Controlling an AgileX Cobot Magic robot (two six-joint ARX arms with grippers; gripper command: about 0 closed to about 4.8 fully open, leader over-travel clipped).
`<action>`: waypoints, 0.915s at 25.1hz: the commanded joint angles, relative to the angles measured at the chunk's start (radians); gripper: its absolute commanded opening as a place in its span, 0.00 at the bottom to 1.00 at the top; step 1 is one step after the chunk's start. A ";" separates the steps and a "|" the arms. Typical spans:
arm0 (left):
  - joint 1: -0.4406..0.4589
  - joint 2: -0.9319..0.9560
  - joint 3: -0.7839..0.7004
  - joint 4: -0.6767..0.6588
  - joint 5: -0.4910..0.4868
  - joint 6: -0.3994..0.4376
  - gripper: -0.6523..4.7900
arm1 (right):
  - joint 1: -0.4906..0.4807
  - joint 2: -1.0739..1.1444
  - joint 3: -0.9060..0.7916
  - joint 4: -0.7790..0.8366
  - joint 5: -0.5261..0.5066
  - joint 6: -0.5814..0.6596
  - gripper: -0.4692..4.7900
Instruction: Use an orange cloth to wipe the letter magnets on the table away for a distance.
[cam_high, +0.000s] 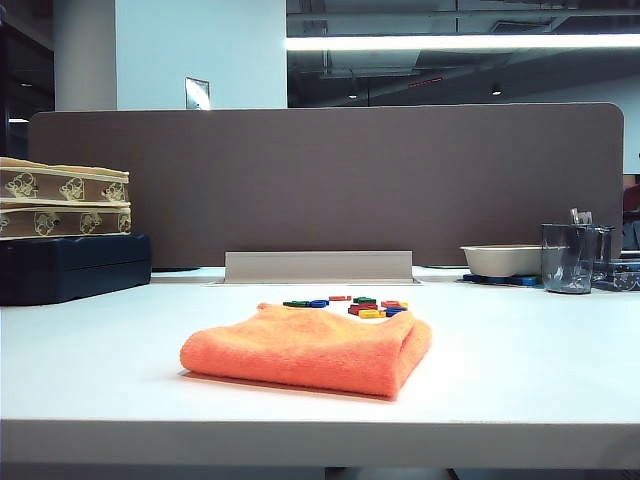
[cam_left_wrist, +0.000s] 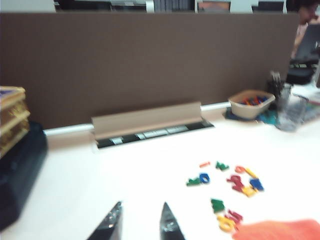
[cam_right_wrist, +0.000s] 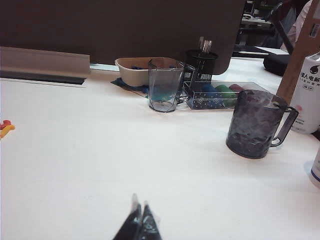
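The orange cloth (cam_high: 308, 350) lies folded near the tabletop's front edge, thick and soft; it looks light and floppy, so a pinch on the fold should lift it. The letter magnets (cam_high: 352, 304) sit just behind it. The left gripper (cam_left_wrist: 141, 222) hovers with fingers parted; the right gripper (cam_right_wrist: 139, 222) is pressed together. A white bottle (cam_right_wrist: 309, 100) bears Chinese lettering.
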 joint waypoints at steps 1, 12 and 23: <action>-0.092 0.082 0.007 0.014 0.018 0.079 0.35 | 0.000 -0.002 -0.007 0.013 -0.001 0.002 0.09; -0.505 0.399 0.007 0.064 -0.143 0.297 0.35 | 0.000 -0.002 -0.007 0.014 0.000 0.002 0.09; -0.521 0.723 0.084 0.275 -0.106 0.282 0.42 | 0.000 -0.002 -0.007 0.014 -0.001 0.002 0.09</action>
